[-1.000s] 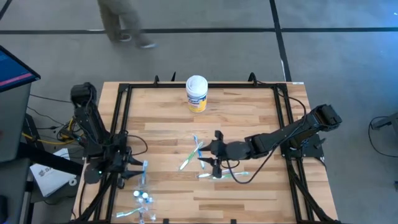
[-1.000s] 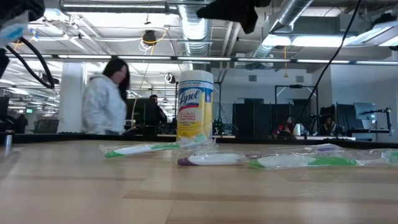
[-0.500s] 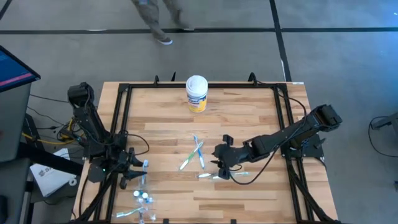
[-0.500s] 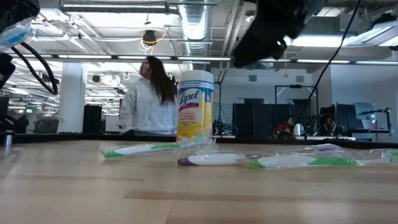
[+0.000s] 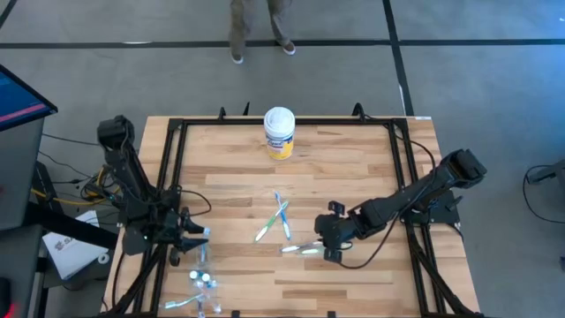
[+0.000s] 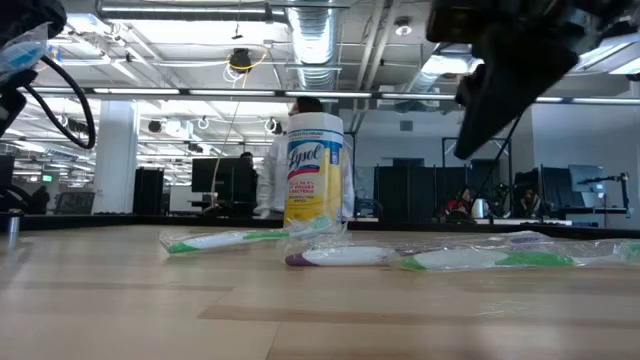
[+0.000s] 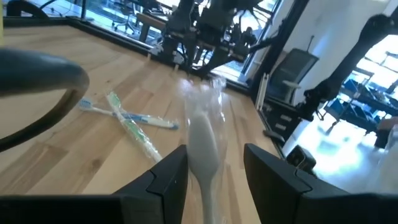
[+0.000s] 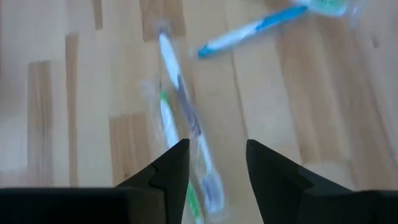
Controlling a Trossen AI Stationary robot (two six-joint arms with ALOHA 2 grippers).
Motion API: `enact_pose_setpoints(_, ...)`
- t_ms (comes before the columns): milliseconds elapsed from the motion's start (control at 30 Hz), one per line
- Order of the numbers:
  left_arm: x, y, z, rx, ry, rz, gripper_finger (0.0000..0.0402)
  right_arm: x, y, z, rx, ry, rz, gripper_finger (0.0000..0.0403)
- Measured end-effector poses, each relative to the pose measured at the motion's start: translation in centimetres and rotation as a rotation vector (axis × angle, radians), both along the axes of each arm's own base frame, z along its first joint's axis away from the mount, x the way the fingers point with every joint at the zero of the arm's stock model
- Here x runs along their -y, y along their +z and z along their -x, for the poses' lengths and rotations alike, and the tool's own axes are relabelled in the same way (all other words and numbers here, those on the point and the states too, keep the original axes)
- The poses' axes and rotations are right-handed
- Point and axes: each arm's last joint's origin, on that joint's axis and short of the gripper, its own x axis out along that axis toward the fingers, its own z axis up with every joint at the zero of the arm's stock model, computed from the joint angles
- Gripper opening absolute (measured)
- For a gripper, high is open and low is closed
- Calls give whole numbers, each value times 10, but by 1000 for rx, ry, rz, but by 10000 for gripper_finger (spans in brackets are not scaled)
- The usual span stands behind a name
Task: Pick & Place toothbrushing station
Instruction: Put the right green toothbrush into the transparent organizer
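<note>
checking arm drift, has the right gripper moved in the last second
Yes. In the high view the right gripper has backed away from the crossed toothbrushes, toward the table's right side.

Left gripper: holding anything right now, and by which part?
No. The left gripper is part open around a wrapped white toothbrush, not gripping it. The right gripper is open and empty.

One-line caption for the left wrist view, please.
Left gripper part open around a clear-wrapped white toothbrush above the wooden table.

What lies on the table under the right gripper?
Under the right gripper, two wrapped toothbrushes lie side by side on the wooden table, one green, one purplish. A finger hides part of the green one. The gripper is open, holding nothing.
</note>
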Motion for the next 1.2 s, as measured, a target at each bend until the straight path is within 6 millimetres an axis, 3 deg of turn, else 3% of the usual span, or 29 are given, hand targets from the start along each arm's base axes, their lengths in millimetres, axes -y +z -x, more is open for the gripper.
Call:
enact_pose_setpoints(300, -7, 27, -5, 69, 53, 17, 150, -13, -7, 16, -84, 16, -3, 138)
enact_pose_setpoints(867, -33, 55, -35, 203, 47, 103, 150, -34, -13, 48, -235, -51, 14, 140)
enact_pose_setpoints(1200, -48, 59, -53, 256, 49, 94, 150, -47, -30, 61, -336, -76, 74, 127)
